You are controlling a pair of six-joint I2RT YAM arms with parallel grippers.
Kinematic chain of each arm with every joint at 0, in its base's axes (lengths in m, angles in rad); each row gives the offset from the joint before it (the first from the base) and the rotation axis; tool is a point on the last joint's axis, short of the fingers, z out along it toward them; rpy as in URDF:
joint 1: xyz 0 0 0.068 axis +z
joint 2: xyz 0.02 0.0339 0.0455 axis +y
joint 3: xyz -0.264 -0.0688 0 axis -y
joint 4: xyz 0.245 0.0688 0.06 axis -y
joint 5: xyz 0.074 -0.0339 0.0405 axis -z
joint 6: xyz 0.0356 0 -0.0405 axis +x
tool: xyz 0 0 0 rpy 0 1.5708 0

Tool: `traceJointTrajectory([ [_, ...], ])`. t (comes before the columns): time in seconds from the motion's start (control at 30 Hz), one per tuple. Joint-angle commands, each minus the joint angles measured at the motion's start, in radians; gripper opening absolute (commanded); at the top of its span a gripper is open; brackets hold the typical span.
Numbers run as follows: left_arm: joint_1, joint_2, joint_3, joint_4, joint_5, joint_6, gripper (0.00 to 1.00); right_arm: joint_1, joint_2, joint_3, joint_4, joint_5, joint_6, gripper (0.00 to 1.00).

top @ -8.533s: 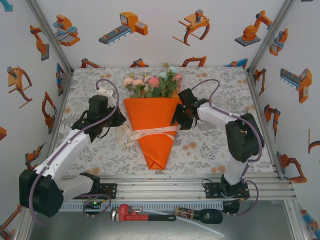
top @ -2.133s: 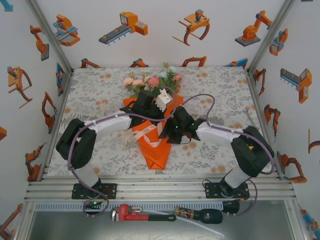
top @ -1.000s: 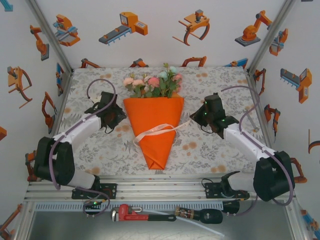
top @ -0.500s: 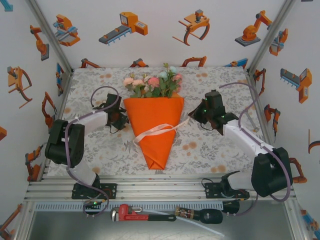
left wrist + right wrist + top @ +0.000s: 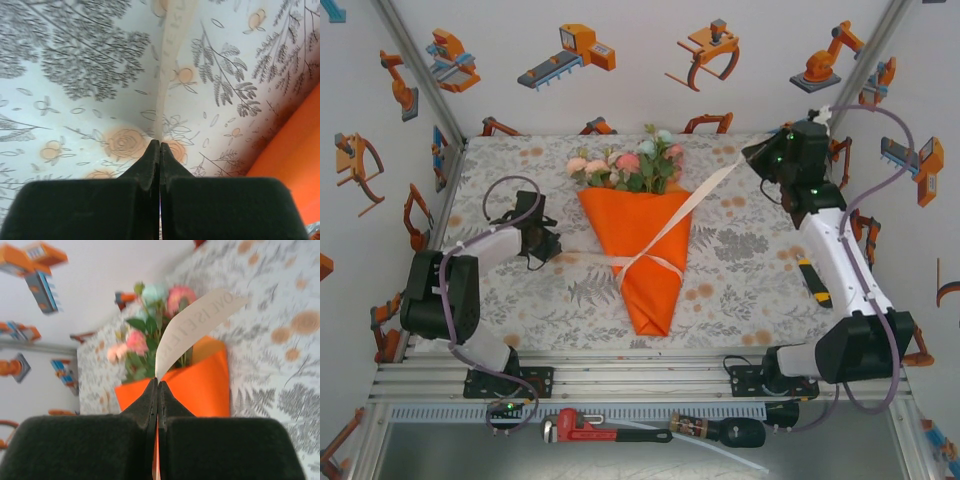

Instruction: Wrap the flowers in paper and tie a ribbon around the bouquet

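Note:
The bouquet [image 5: 650, 270] lies mid-table, an orange paper [image 5: 202, 385] cone with pink, peach and pale blue flowers [image 5: 625, 168] at its far end. The cream ribbon [image 5: 690, 208] crosses the cone's front. One end runs taut up to my right gripper [image 5: 755, 155], raised at the back right and shut on it [image 5: 157, 382]. The other end lies flat leftward to my left gripper [image 5: 557, 250], low on the table. In the left wrist view its jaws [image 5: 160, 144] are pressed together on the ribbon [image 5: 172, 60], with the orange paper [image 5: 295, 145] just to the right.
A yellow-and-black tool [image 5: 817, 283] lies on the flowered tablecloth [image 5: 750, 280] at the right, under the right arm. A red pipe wrench [image 5: 595, 428] and a dark tool [image 5: 725, 432] rest below the front rail. Printed walls close in three sides.
My left gripper has shut on the ribbon's left end. The right arm rose and swung to the back right, pulling the ribbon taut; the bouquet shifted slightly right.

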Motion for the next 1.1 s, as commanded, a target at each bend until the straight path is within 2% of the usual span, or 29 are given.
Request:
traceJointTrajectory([
  [0.0,0.065,-0.061,-0.028,-0.023,-0.024,0.046,0.00,-0.046,0.026,0.040,-0.049,0.012,-0.038,0.00],
  [0.2,0.178,-0.127,-0.046,-0.057,-0.033,0.102,0.00,-0.143,0.041,0.006,-0.067,-0.002,-0.050,0.00],
  [0.37,0.232,-0.165,-0.071,-0.074,-0.053,0.129,0.00,-0.232,0.078,-0.007,-0.092,-0.022,-0.072,0.00],
  [0.57,0.340,-0.215,-0.108,-0.085,-0.083,0.155,0.00,-0.345,0.112,-0.051,-0.124,0.054,-0.097,0.00],
  [0.8,0.508,-0.277,-0.126,-0.133,-0.099,0.197,0.00,-0.493,0.123,-0.137,-0.117,0.082,-0.091,0.00],
  [0.93,0.569,-0.317,-0.155,-0.144,-0.120,0.191,0.00,-0.563,0.132,-0.137,-0.113,0.082,-0.081,0.00],
  [1.0,0.573,-0.328,-0.162,-0.133,-0.104,0.195,0.00,-0.574,0.132,-0.125,-0.113,0.077,-0.077,0.00],
  [1.07,0.564,-0.337,-0.179,-0.070,-0.023,0.216,0.00,-0.563,0.136,-0.125,-0.083,0.011,-0.075,0.00],
])
